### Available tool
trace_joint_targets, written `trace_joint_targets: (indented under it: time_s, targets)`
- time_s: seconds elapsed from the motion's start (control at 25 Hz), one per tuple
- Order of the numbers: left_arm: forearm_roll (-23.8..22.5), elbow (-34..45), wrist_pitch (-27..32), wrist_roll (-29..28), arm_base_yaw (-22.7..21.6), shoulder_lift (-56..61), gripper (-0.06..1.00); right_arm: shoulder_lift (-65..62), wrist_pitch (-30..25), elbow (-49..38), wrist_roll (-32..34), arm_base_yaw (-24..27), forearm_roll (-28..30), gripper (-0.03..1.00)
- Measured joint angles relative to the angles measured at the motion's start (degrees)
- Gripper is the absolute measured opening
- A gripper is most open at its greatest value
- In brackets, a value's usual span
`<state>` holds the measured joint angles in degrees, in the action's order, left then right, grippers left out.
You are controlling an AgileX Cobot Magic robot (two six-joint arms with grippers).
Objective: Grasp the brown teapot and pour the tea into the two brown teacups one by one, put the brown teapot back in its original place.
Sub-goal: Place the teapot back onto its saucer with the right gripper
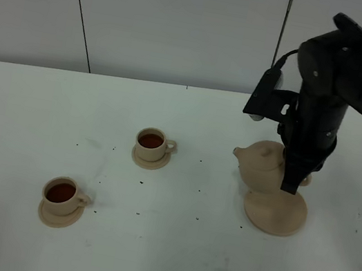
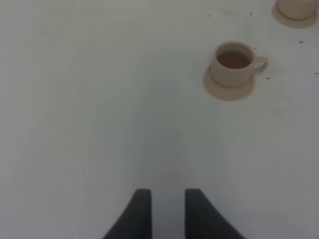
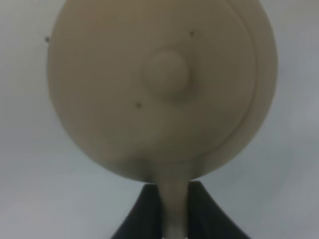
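brown teapot (image 1: 263,165), from my high camera, is a squat tan pot with a domed lid and a short spout pointing toward the cups; it hangs in the right gripper (image 1: 293,182) over the far edge of the wide tan saucer (image 1: 275,210), and i cannot tell whether its base touches the disc; the arm hides the handle side; the two brown teacups, the far one (image 1: 153,145) and the near one (image 1: 63,195), each sit on a small saucer and hold dark tea; dark specks dot the white table (image 1: 168,246); i read no writing or brand anywhere;

from the left wrist camera, the left gripper (image 2: 163,209) hovers over bare table with its dark fingers (image 2: 138,211) apart and nothing between them; one teacup (image 2: 234,64) is sharp, the other (image 2: 296,9) is cut off at the frame edge;

from the right wrist camera, the teapot (image 3: 159,84) fills the view, blurred, its lid knob (image 3: 167,72) at the centre; the right gripper (image 3: 174,209) is clamped on the handle (image 3: 174,196), whose loop runs between the fingers (image 3: 144,214); the white table shows past the pot's rim.
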<state>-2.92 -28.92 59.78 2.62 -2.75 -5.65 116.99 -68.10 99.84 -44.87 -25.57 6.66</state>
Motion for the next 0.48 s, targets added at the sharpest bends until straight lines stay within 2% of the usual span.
trace_joint_targets:
  time_s: [0.24, 0.48]
  targets:
    - [0.00, 0.00, 0.00, -0.05, 0.00, 0.00, 0.24, -7.50, 13.20, -13.43, 2.95, 1.33, -1.25, 0.10]
    - [0.00, 0.00, 0.00, -0.05, 0.00, 0.00, 0.24, -11.13, 16.06, -21.13, 5.99, 2.95, 0.05, 0.10]
